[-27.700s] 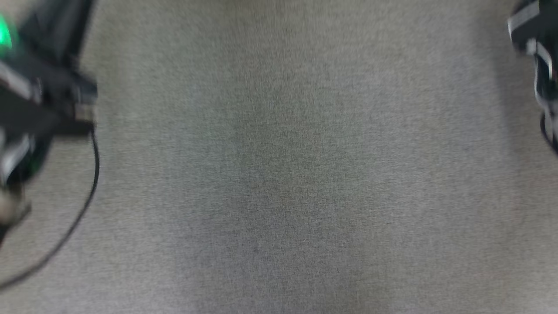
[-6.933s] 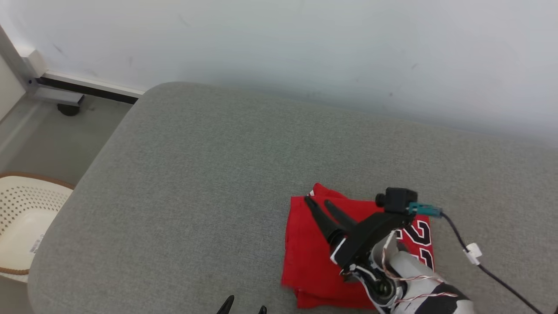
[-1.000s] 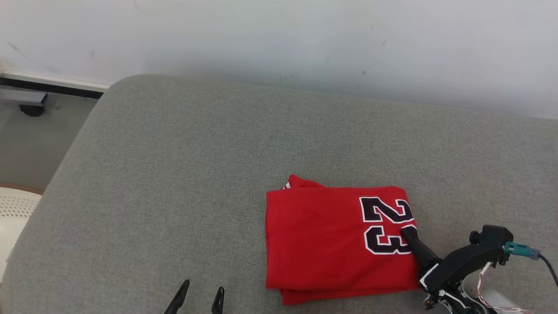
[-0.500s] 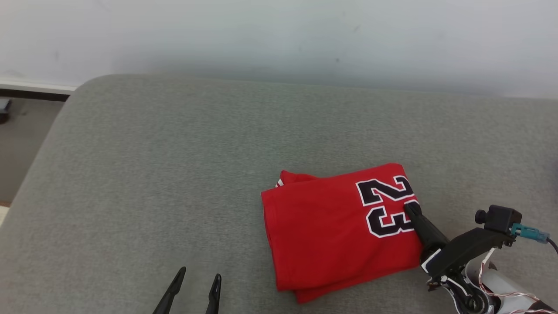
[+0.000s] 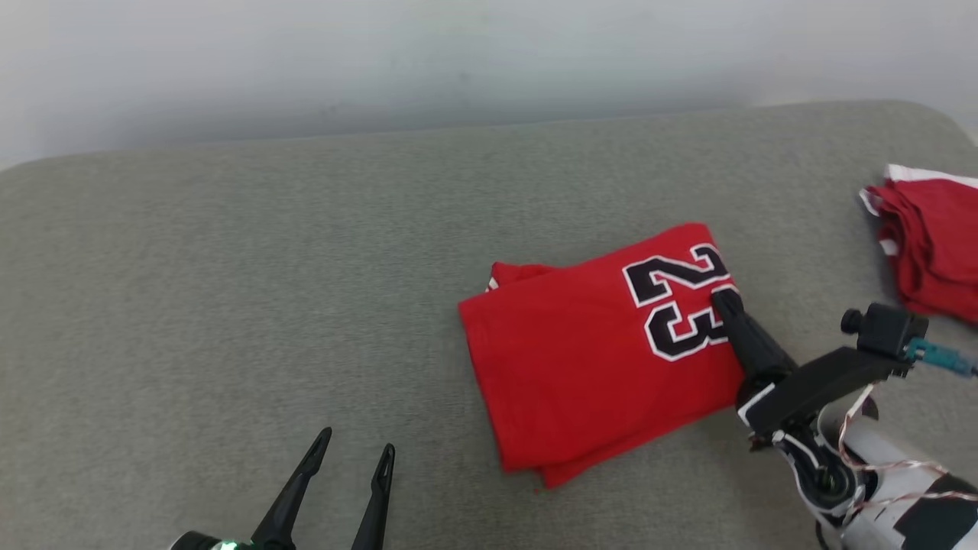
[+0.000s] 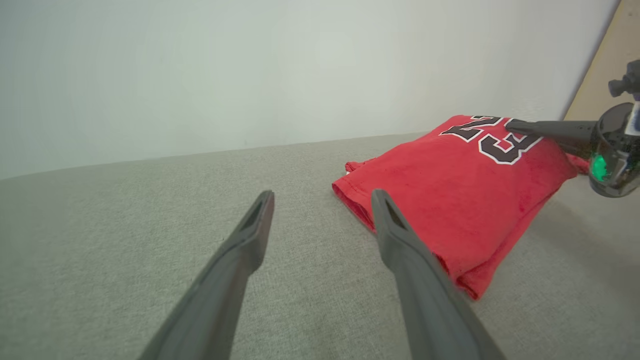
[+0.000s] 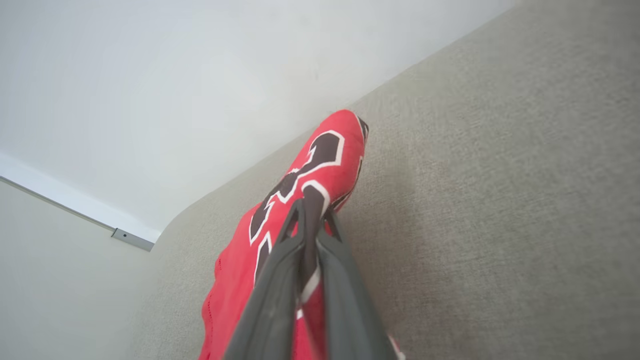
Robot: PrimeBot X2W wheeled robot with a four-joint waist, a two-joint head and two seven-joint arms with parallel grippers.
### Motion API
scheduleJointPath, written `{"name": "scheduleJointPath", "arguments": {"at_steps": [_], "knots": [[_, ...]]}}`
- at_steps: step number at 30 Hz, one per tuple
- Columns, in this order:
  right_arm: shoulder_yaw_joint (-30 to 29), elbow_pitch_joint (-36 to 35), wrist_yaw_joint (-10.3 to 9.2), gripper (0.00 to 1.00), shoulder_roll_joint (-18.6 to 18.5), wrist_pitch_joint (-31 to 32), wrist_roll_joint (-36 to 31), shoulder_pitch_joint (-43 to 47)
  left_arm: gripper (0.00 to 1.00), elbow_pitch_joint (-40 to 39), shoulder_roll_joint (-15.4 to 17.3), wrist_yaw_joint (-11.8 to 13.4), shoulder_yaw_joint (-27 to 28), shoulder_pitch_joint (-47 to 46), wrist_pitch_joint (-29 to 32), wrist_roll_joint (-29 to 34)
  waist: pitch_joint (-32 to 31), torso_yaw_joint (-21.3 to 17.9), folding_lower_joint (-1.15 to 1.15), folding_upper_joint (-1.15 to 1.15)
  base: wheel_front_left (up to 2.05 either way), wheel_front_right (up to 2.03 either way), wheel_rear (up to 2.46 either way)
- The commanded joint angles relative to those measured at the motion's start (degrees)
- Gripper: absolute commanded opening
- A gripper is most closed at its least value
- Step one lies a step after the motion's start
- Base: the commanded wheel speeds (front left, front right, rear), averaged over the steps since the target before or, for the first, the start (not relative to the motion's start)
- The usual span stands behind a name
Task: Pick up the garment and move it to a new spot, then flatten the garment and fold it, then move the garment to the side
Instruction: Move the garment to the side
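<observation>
the folded red jersey with a black 23 (image 5: 596, 359) rests on the grey fabric cushion (image 5: 229, 267), its numbered edge pinched in the clenched right jaws. the left jaws stand released, grasping nothing, with the jersey near, ahead to their right. a red cloth pile (image 5: 932, 237) sits right of the right jaws.

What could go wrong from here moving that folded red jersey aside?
The right claw pinches only the edge of the jersey by the 23, so dragging may undo the fold.
The left claw hangs open, apart from the cloth, so the other end may trail unsupported.
A red pile lies to the right; a long slide could hit it.
</observation>
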Motion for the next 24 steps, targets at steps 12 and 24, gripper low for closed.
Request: {"name": "scheduleJointPath", "arguments": {"at_steps": [12,24], "knots": [[-0.30,0.72,0.00,0.00,-4.77,-0.72,-0.26,-10.19,1.00,-1.31,1.76,-1.38,-2.07,-5.71,-0.22,1.43,8.46,-8.90,0.00,0.00,0.00,0.00,0.00],[-4.10,-0.96,0.01,0.00,-11.75,-0.78,-0.27,-19.87,1.00,-5.33,4.02,-2.36,-4.75,-12.16,-0.23,2.52,17.31,-13.56,0.00,0.00,0.00,0.00,0.00]]}}
